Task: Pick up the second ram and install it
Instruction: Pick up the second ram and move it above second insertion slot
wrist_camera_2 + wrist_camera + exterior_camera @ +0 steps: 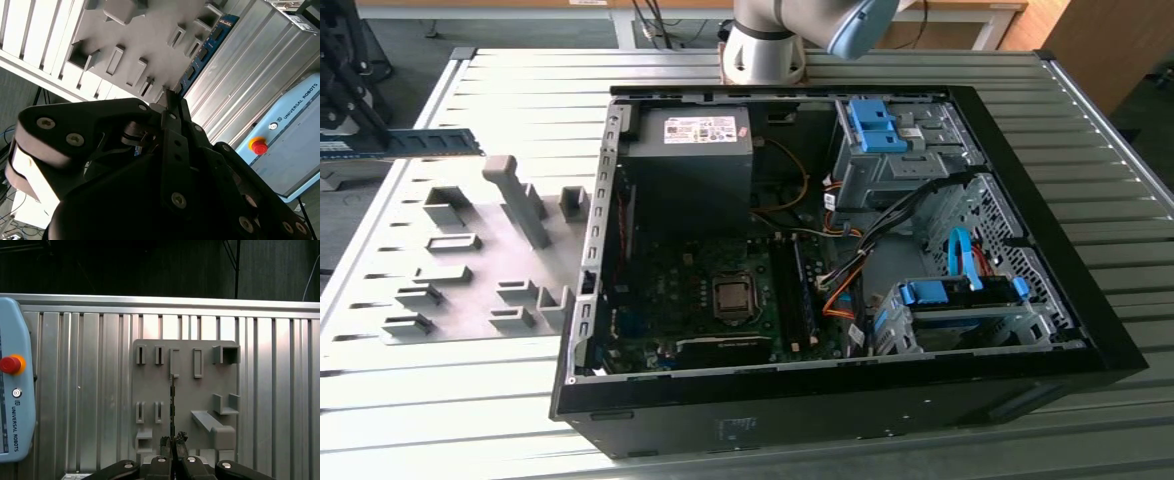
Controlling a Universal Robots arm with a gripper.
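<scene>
My gripper [173, 441] is closed narrow around the middle of the second ram [172, 405]. In the first wrist view the ram appears edge-on, a thin dark line against the grey fixture plate [200, 395]. The second wrist view shows the ram [204, 52] as a blue-green face with dark chips. In the exterior view the ram [427, 141] lies level at that view's left edge, well apart from the open computer case [854, 420].

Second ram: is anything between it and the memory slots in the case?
The second ram, gripped by the end effector, is outside the case on the exterior view's left. The fixture's grey upright post and the case's side wall lie between it and the memory slots.
</scene>
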